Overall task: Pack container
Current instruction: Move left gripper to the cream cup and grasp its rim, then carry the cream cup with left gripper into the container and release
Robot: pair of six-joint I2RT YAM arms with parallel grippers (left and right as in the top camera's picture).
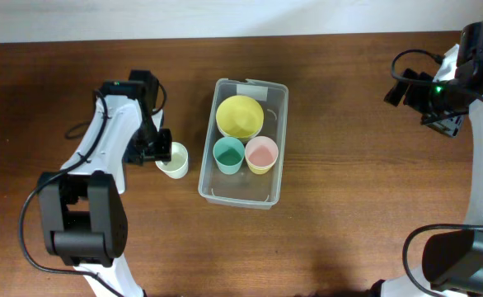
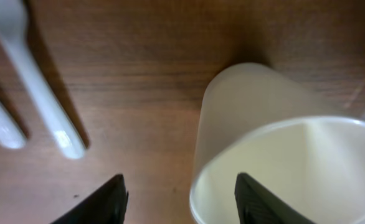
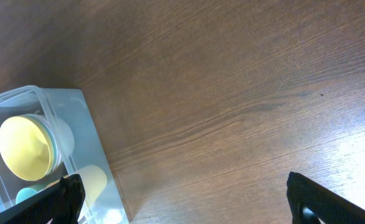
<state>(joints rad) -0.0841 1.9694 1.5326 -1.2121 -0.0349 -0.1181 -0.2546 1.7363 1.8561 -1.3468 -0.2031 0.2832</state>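
The clear container (image 1: 238, 192) stands at the table's middle with a white label at its far end. It holds a yellow bowl (image 1: 240, 115), a teal cup (image 1: 228, 154) and a pink-and-yellow cup (image 1: 261, 154). A cream cup (image 1: 175, 160) stands upright just left of the container. My left gripper (image 1: 162, 153) is open and straddles that cup's left wall. In the left wrist view, one finger is inside the cup (image 2: 276, 149) and the other outside (image 2: 179, 182). My right gripper (image 1: 439, 106) is open and empty at the far right. Its view shows the container (image 3: 98, 158) at the left edge.
Two white plastic utensil handles (image 2: 39, 93) lie on the wood left of the cream cup in the left wrist view; the arm hides them from overhead. Bare brown wood (image 3: 232, 112) lies under the right gripper.
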